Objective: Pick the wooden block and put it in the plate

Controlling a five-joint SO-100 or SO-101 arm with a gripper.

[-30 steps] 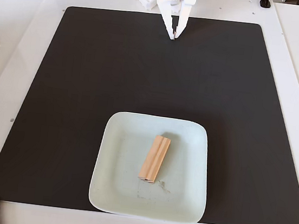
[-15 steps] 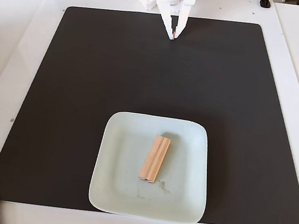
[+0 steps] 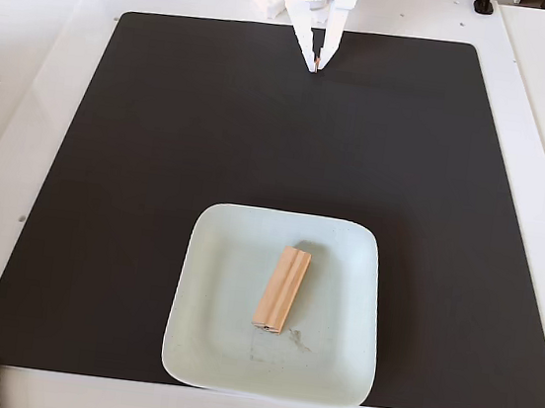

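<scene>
One wooden block point(image 3: 282, 289) lies flat inside the plate point(image 3: 207, 335), tilted slightly, well apart from the fingers point(image 3: 314, 67) and almost straight below them in the fixed view. Plate sits near the bottom edge of the black mat point(image 3: 140, 148). Fingers empty, tips together, just inside the mat's top edge. Bare mat lies left, right and between. White counter point(image 3: 19, 83) borders the mat.
</scene>
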